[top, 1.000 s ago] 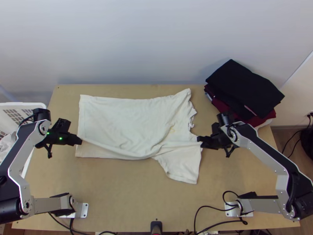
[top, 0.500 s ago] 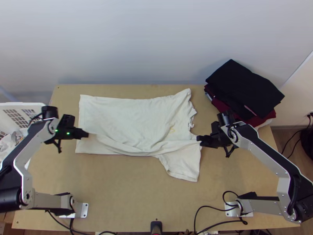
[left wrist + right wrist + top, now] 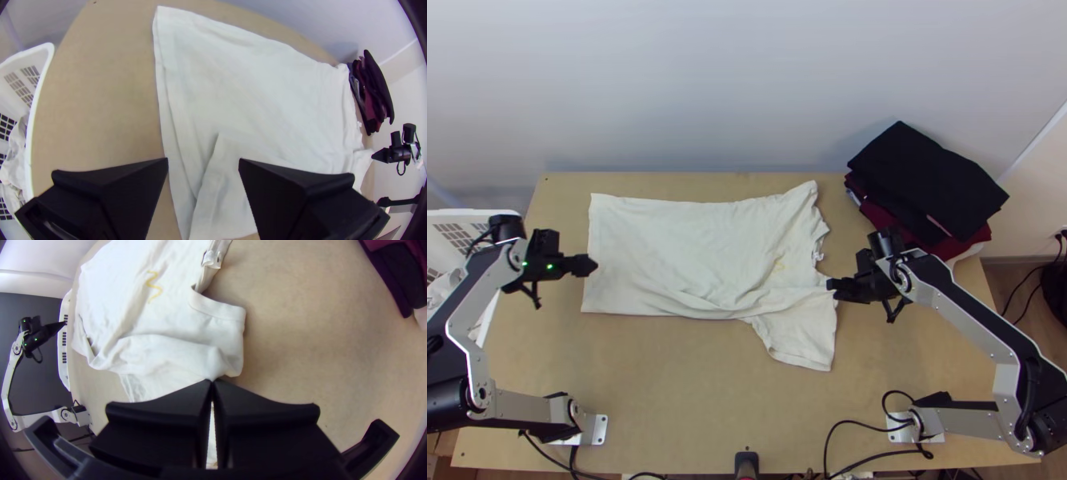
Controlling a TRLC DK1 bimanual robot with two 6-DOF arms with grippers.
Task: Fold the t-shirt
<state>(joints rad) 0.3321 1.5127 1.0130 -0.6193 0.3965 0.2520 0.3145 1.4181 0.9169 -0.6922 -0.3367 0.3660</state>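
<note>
Shirt (image 3: 691,248) lies across mid table (image 3: 667,392), top view, body folded lengthwise as far as I can tell. What's new: hem end's near flap (image 3: 155,353) is down. A sec ago L grip (image 3: 203,161) has the near layer pulled taut in a slanting ridge; now that ridge is gone, cloth settles nearly flat & the near edge sits a touch farther in. L grip is off the cloth and backed out to just over the hem (image 3: 589,224) – fingers spread wide, nothing btwn them. R grip (image 3: 212,381) hardly shifts: tips pinched tight on cloth by the near sleeve (image 3: 799,340), at the shoulder end.

For the task: hem half of this lengthwise fold looks laid, shoulder half isn't done. Sleeve still pokes out toward the near edge, so it prob. needs tucking in next, then R grip can let go.

Long axis runs L–R across the table, roughly parallel to the far edge. Hem points to L arm's side, collar (image 3: 819,238) to R arm's side; sleeve juts off that axis, toward the bases.

Farther out: dark pile (image 3: 927,184) of folded clothes at far R, just past the collar end; white basket (image 3: 42,89) w/ cloth in it off the L edge.
</note>
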